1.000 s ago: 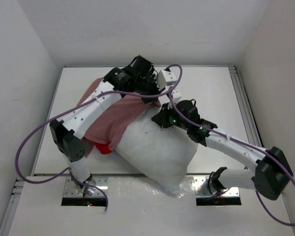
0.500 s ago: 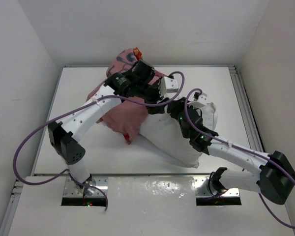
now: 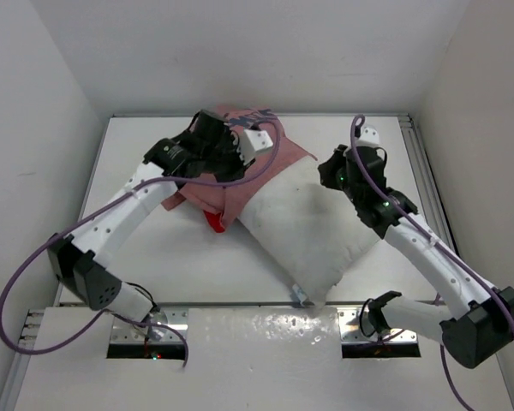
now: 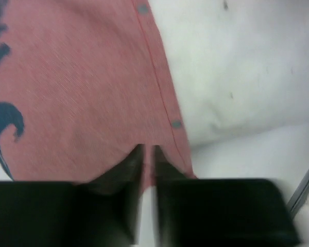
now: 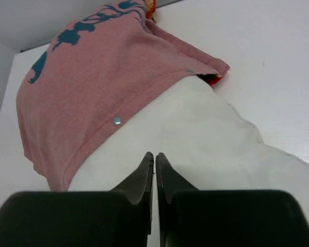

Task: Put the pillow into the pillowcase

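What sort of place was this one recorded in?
Likely a lab robot test cell, not a home: a bare white table boxed in by plain white walls, with a left arm and a right arm bolted at its near edge, working a pillow and pillowcase.

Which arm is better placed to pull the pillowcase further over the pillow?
Left, probably. The left gripper sits right on the pillowcase hem with its snaps, beside the pillow. The right gripper is shut over the pillow's white fabric, short of that hem.
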Available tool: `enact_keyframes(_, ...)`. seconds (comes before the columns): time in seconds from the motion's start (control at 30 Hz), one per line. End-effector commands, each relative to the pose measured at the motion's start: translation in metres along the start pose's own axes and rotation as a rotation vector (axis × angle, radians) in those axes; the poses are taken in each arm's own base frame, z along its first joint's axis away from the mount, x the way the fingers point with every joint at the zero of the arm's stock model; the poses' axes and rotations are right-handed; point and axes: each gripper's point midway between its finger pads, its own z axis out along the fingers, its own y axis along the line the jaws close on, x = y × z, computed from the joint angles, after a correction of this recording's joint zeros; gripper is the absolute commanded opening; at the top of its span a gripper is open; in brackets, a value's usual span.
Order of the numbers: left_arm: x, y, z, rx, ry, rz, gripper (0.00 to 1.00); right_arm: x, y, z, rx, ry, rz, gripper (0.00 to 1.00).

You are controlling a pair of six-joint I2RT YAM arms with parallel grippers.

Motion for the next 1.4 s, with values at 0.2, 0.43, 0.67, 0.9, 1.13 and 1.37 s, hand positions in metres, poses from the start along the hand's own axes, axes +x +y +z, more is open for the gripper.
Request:
enact_keyframes(0.2, 0.146, -0.046, 0.008, 0.011, 0.258, -0.050, 0.67, 0.032, -0.060, -0.007, 0.063, 0.212, -0.027, 0.78)
enact_keyframes(0.43, 0.167, -0.033, 0.025, -0.205, 0.355, 0.109, 0.97, -0.002, -0.075, 0.022, 0.010, 0.235, 0.084, 0.81)
enact_keyframes(0.67, 0.192, -0.064, 0.059, -0.092, 0.373, 0.034, 0.99, -0.031, -0.076, 0.092, -0.011, 0.206, 0.258, 0.75)
enact_keyframes(0.9, 0.197, -0.045, 0.075, -0.080, 0.391, -0.063, 0.00, -0.001, -0.069, 0.180, -0.071, 0.276, 0.378, 0.74)
enact_keyframes(1.13, 0.194, -0.068, 0.059, 0.055, 0.380, -0.070, 0.00, 0.061, -0.025, 0.210, -0.283, 0.433, 0.464, 0.68)
enact_keyframes(1.37, 0.140, -0.080, 0.033, 0.214, 0.277, -0.167, 0.00, 0.069, -0.013, 0.142, -0.384, 0.406, 0.520, 0.00)
